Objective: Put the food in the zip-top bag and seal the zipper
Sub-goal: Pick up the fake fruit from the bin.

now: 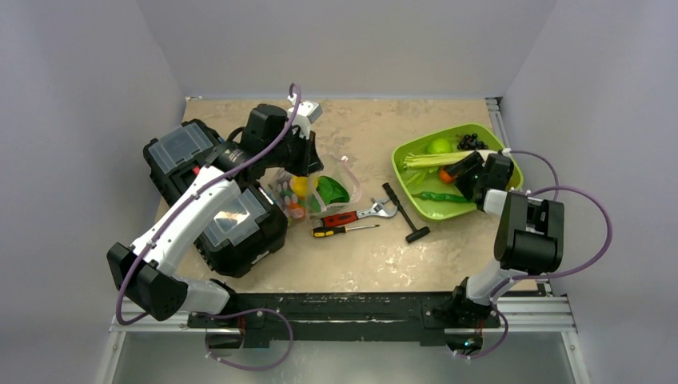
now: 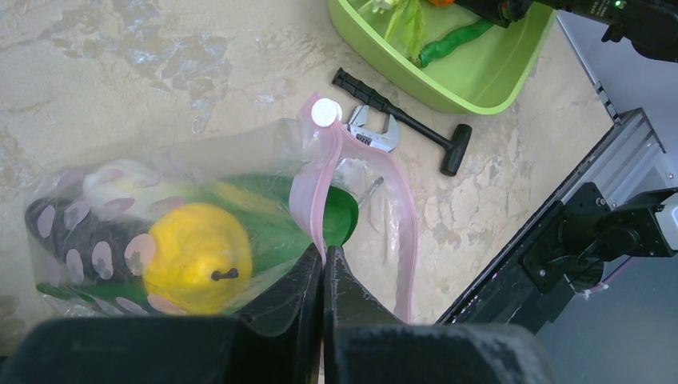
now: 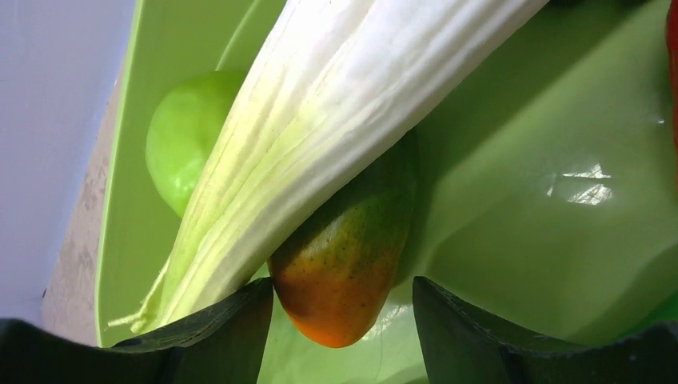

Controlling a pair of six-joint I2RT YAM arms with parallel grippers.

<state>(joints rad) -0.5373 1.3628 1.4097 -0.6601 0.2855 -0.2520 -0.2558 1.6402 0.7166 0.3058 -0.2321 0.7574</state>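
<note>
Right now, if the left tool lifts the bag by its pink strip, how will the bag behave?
Likely floppy: the bag is thin, creased film draped over its contents. It would probably sag below the strip pinched by the shut left tool, as the yellow fruit sits well off to one side. The glossy film might slip.

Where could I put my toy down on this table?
Two bare patches: the far strip behind the bag and tray, and the near strip between the screwdriver and the table edge. The middle is crowded with the wrench and T-handle tool; black cases fill the left.
</note>
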